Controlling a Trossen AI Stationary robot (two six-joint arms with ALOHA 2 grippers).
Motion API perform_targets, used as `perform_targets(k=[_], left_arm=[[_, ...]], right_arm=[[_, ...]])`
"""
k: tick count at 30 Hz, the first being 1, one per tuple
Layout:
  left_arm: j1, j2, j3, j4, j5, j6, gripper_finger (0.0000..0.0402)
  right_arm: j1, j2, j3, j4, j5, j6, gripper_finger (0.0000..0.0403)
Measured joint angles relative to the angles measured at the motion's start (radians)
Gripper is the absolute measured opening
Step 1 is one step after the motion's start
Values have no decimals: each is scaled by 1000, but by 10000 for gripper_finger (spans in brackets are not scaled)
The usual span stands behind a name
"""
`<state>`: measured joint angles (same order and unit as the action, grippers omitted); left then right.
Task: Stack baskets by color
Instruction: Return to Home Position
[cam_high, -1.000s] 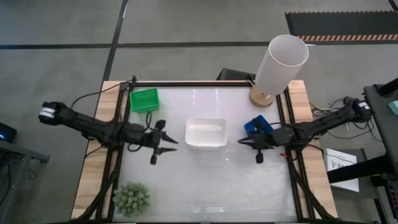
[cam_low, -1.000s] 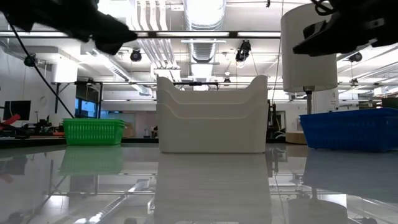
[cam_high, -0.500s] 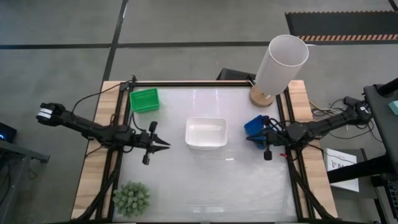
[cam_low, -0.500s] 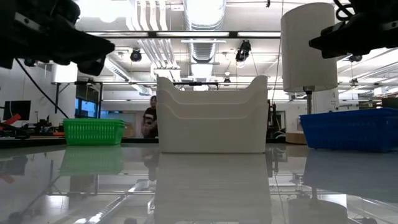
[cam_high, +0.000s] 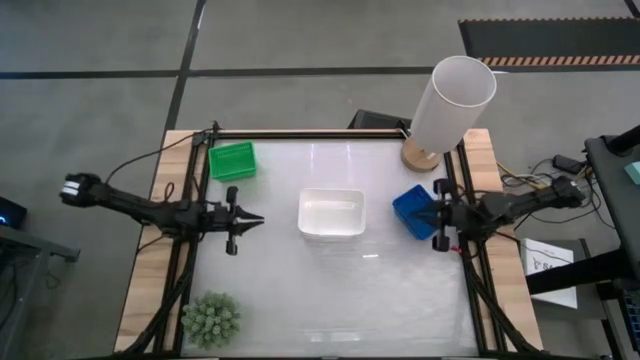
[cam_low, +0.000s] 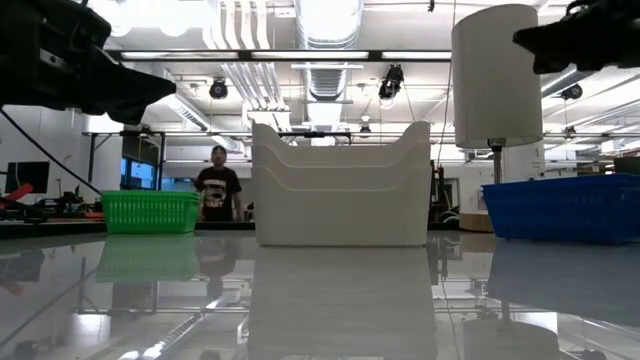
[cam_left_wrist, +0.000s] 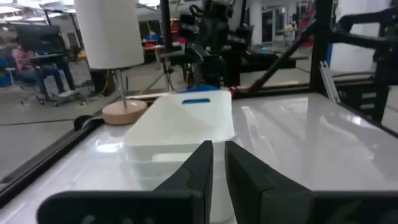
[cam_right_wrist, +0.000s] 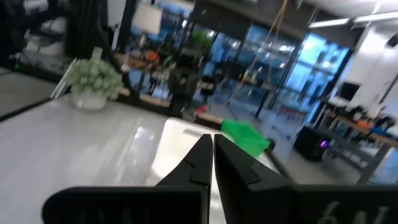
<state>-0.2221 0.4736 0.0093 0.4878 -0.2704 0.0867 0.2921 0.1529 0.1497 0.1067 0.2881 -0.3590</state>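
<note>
While you are watching from above, the left gripper is hanging over the left part of the table and pointing toward the white baskets. Its fingers are sitting almost together, with only a thin slit between them, and they are holding nothing. The right gripper is hovering at the table's right edge, over the outer side of the blue baskets. Its fingers are pressing together and gripping nothing. From table height you are seeing both arms well above the surface.

The white baskets are standing nested near the table's middle. The green baskets are sitting in the far left corner and the blue ones on the right, each colour apart from the others. The tall white cylinder is standing at the far right corner and the spiky green plant at the near left. A person is standing in the room beyond.
</note>
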Motion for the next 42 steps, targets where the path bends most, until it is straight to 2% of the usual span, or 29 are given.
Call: perform_targets(k=[8,19,26,31,42], left_arm=[[0,-182,0,-204,2,-3,24],[0,-328,-2,-343,3,-2,24],[0,-344,-3,-371,3,-2,24],[0,-345,-4,-371,4,-3,24],[0,-345,-5,-366,4,-3,24]], right_arm=[[-23,-146,-10,-118,10,-7,9],[-27,-152,-54,-129,28,0,9],[-28,-149,-136,-53,24,20,9],[-27,-129,-138,-50,-7,52,9],[-28,-137,-138,-56,-1,51,9]])
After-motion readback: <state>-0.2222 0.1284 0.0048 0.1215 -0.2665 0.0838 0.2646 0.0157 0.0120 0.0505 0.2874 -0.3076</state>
